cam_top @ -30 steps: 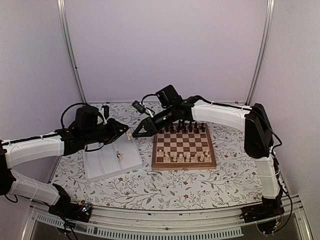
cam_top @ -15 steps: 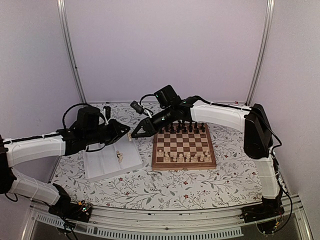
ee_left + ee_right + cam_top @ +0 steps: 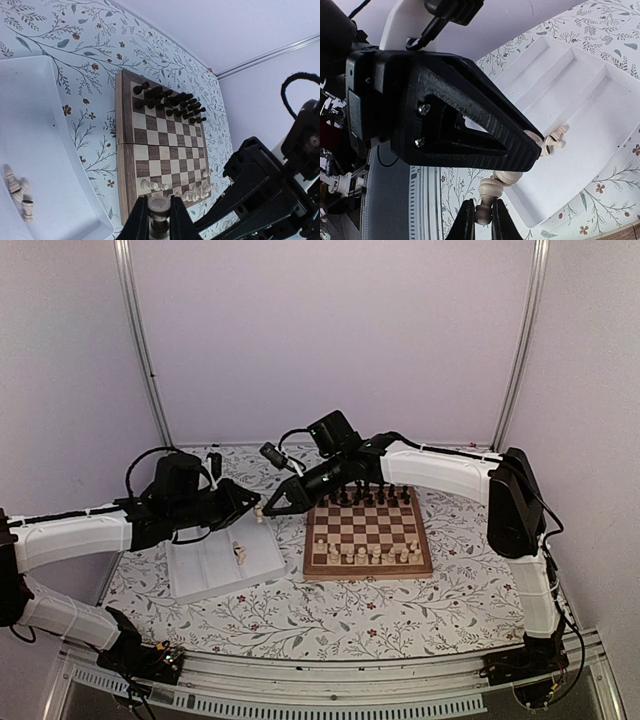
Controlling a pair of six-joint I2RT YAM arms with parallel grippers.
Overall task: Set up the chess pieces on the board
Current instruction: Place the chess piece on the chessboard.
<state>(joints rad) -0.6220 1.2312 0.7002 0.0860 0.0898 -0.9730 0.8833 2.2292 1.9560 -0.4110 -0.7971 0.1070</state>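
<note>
- Two grippers meet above the tray's [image 3: 215, 565] far edge, left of the chessboard [image 3: 368, 536].
- Left gripper [image 3: 159, 220] and right gripper [image 3: 482, 218] both pinch one pale chess piece [image 3: 492, 192].
- Spare pale pieces [image 3: 17, 195] lie in the tray.

Both arms have white sleeves over their long parts and black joints, with thin black cables looping off them. The left claw [image 3: 530, 145] is black ribbed plastic — two silver screws show. The right claw [image 3: 159, 220] has thin black fingers.
</note>
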